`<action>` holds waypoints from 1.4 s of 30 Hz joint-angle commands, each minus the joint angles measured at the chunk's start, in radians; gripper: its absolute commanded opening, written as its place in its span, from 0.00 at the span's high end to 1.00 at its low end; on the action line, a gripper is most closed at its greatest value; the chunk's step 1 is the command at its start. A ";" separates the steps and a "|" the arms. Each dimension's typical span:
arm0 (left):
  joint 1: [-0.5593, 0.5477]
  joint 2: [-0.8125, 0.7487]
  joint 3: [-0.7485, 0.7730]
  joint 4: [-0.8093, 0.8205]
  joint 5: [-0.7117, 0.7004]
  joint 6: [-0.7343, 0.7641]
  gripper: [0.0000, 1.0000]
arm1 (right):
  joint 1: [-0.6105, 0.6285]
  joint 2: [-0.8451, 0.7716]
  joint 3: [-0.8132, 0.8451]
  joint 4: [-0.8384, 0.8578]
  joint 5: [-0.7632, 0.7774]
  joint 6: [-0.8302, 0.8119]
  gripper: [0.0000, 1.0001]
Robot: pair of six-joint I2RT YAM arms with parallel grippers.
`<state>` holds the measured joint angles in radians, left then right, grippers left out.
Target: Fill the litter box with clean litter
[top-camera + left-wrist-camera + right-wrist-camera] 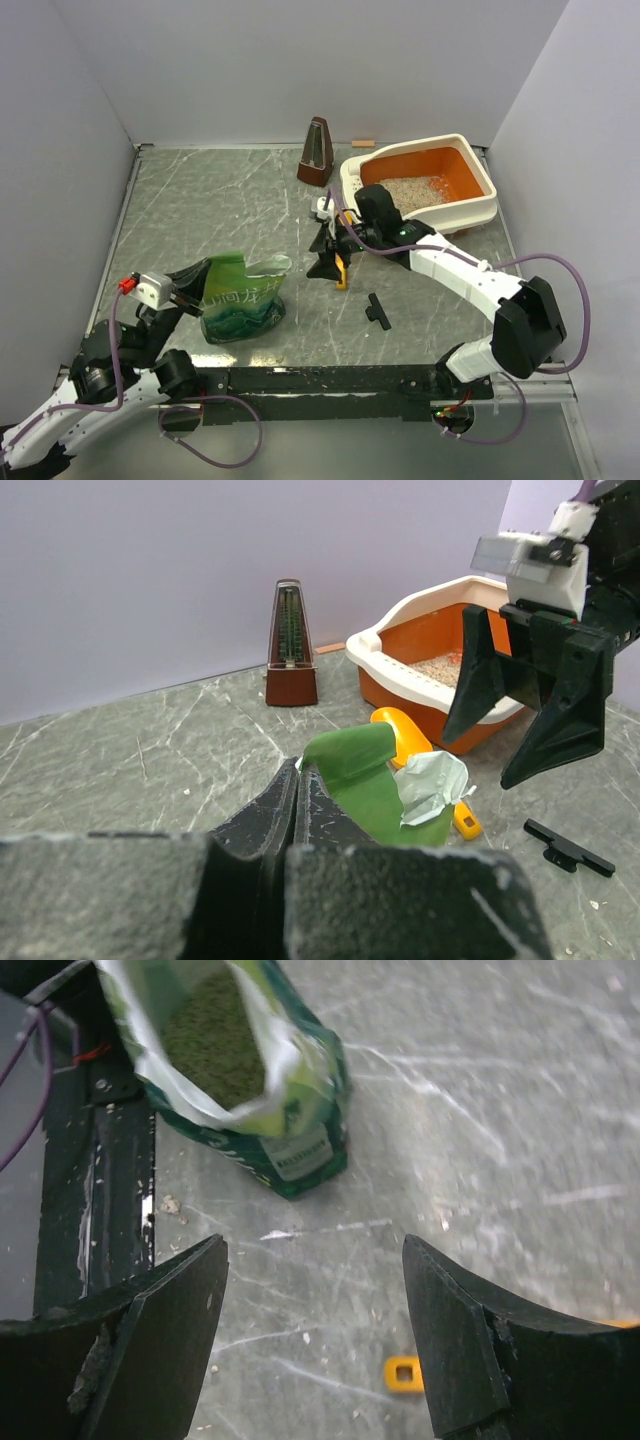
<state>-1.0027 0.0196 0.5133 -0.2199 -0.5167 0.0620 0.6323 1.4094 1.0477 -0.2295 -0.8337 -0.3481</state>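
The litter box stands at the back right, cream outside and orange inside. A patch of pale clean litter lies in its left half and also shows from the left wrist. The green bag stands open at front left with granules inside. My left gripper is shut on the bag's upper rim. My right gripper hangs open and empty in mid-table, over the floor beside the orange scoop. The scoop's handle end lies by the right finger.
A brown metronome stands left of the litter box. A small wooden block lies by the back wall. A small black part lies on the table before the right arm. Grey walls enclose three sides.
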 commanded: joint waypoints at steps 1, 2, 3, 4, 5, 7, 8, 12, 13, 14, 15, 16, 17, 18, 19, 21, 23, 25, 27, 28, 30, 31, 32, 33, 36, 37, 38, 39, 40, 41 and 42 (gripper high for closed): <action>0.006 -0.056 0.054 0.024 -0.039 -0.019 0.99 | 0.033 0.031 0.090 0.053 -0.129 -0.163 0.23; 0.006 -0.058 0.056 0.021 -0.039 -0.022 0.99 | 0.035 0.042 0.100 0.062 -0.146 -0.172 0.23; 0.006 -0.061 0.056 0.016 -0.037 -0.024 0.99 | 0.040 0.055 0.109 0.070 -0.160 -0.173 0.23; 0.006 -0.063 0.056 0.011 -0.040 -0.025 0.99 | 0.041 0.080 0.123 0.073 -0.177 -0.175 0.23; 0.006 -0.064 0.057 0.008 -0.042 -0.025 0.99 | 0.044 0.095 0.142 0.062 -0.194 -0.184 0.23; 0.006 -0.069 0.060 0.002 -0.043 -0.028 0.99 | 0.058 0.128 0.182 0.039 -0.211 -0.199 0.23; 0.006 -0.069 0.062 0.002 -0.045 -0.027 0.99 | 0.070 0.144 0.196 0.033 -0.214 -0.210 0.23; 0.006 -0.073 0.067 -0.006 -0.048 -0.027 0.99 | 0.095 0.186 0.247 0.027 -0.223 -0.215 0.23; 0.006 -0.073 0.068 -0.006 -0.048 -0.027 0.99 | 0.099 0.195 0.256 0.025 -0.228 -0.213 0.23; 0.006 -0.073 0.070 -0.007 -0.046 -0.025 0.99 | 0.102 0.203 0.259 0.030 -0.234 -0.210 0.24; 0.004 -0.073 0.071 -0.012 -0.046 -0.025 0.99 | 0.106 0.204 0.259 0.044 -0.238 -0.203 0.24; 0.006 -0.073 0.073 -0.012 -0.048 -0.025 0.99 | 0.112 0.204 0.258 0.061 -0.246 -0.192 0.24; 0.006 -0.073 0.073 -0.013 -0.048 -0.024 0.99 | 0.115 0.206 0.255 0.074 -0.257 -0.180 0.24; 0.006 -0.075 0.073 -0.013 -0.049 -0.022 0.99 | 0.115 0.209 0.253 0.088 -0.269 -0.167 0.24; 0.006 -0.075 0.073 -0.013 -0.049 -0.021 0.99 | 0.116 0.212 0.253 0.097 -0.280 -0.154 0.25; 0.006 -0.076 0.074 -0.012 -0.048 -0.018 0.99 | 0.118 0.215 0.244 0.122 -0.297 -0.131 0.27; 0.006 -0.076 0.079 -0.015 -0.048 -0.014 0.99 | 0.119 0.217 0.226 0.162 -0.306 -0.098 0.30; 0.006 -0.076 0.079 -0.015 -0.046 -0.011 0.99 | 0.118 0.223 0.212 0.193 -0.314 -0.068 0.32; 0.006 -0.075 0.079 -0.013 -0.046 -0.011 0.99 | 0.124 0.246 0.222 0.174 -0.317 -0.065 0.33; 0.006 -0.075 0.079 -0.015 -0.045 -0.013 0.99 | 0.130 0.252 0.228 0.159 -0.311 -0.072 0.34; 0.004 -0.073 0.077 -0.012 -0.043 -0.011 0.99 | 0.139 0.266 0.233 0.147 -0.305 -0.080 0.35; 0.006 -0.072 0.076 -0.009 -0.043 -0.013 0.99 | 0.141 0.267 0.232 0.148 -0.304 -0.075 0.36; 0.006 -0.069 0.076 -0.007 -0.042 -0.014 0.99 | 0.142 0.270 0.230 0.148 -0.301 -0.075 0.37; 0.004 -0.066 0.076 -0.006 -0.039 -0.016 0.99 | 0.144 0.272 0.227 0.154 -0.297 -0.072 0.39; 0.004 -0.046 0.073 0.005 -0.026 -0.013 0.99 | 0.150 0.276 0.232 0.144 -0.263 -0.071 0.56; 0.004 -0.038 0.071 0.007 -0.016 -0.014 0.99 | 0.150 0.275 0.229 0.147 -0.259 -0.063 0.70; 0.006 -0.027 0.071 0.013 -0.005 -0.014 0.99 | 0.149 0.269 0.218 0.163 -0.240 -0.045 0.83; 0.006 -0.027 0.070 0.017 0.009 -0.013 0.99 | 0.145 0.255 0.203 0.197 -0.222 -0.028 0.95; 0.006 0.008 0.067 0.027 0.020 -0.011 0.99 | 0.142 0.234 0.174 0.223 -0.203 -0.010 1.00; 0.006 0.025 0.064 0.036 0.032 -0.011 0.99 | 0.138 0.215 0.132 0.284 -0.188 0.012 1.00; 0.004 0.049 0.062 0.043 0.049 -0.007 0.99 | 0.129 0.194 0.106 0.318 -0.183 0.032 1.00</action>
<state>-1.0027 0.0189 0.5392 -0.2718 -0.5106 0.0410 0.7761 1.6825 1.2297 -0.0696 -1.0496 -0.3683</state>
